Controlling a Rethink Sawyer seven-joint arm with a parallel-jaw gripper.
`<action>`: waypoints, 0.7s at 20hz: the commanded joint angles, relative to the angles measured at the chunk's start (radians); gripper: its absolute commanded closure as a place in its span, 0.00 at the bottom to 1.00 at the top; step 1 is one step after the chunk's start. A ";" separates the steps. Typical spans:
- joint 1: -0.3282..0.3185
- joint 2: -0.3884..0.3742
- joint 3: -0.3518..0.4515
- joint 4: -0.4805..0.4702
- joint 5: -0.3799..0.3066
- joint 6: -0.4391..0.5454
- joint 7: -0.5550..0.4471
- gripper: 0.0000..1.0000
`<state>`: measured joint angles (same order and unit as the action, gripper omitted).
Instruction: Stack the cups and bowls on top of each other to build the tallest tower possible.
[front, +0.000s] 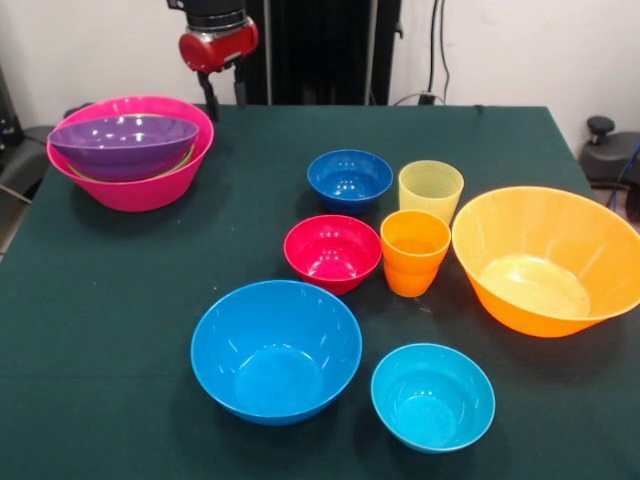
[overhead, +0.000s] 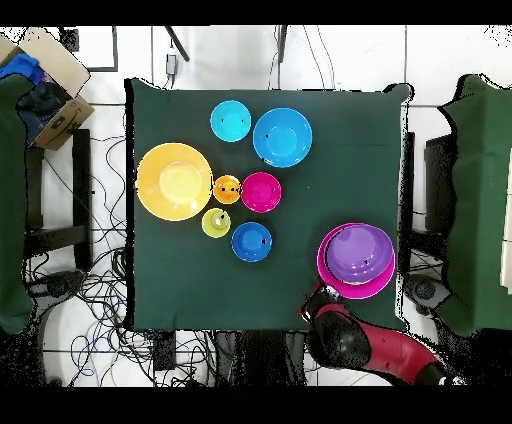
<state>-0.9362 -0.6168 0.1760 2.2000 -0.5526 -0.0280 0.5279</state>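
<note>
The tower stands at the far left of the front view: a large pink bowl holds a purple bowl, with a lime green rim showing between them. My gripper hangs open and empty just right of it, by the table's far edge. A sky blue bowl, cyan bowl, red bowl, dark blue bowl and large orange bowl stand apart. The pale yellow cup and orange cup stand upright between them. Overhead, the gripper sits beside the pink bowl.
The table is covered in a dark green cloth. Cables run down behind the robot's pedestal. Overhead, a cardboard box sits off the table's corner and dark chairs stand at both sides.
</note>
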 joint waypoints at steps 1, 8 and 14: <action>0.177 -0.002 0.000 -0.137 0.122 0.101 0.274 0.00; 0.303 -0.039 -0.018 -0.213 0.320 0.205 0.324 0.00; 0.382 -0.052 -0.060 -0.244 0.369 0.252 0.332 0.00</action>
<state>-0.6103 -0.6615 0.1188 2.0723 -0.2546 0.0949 0.6290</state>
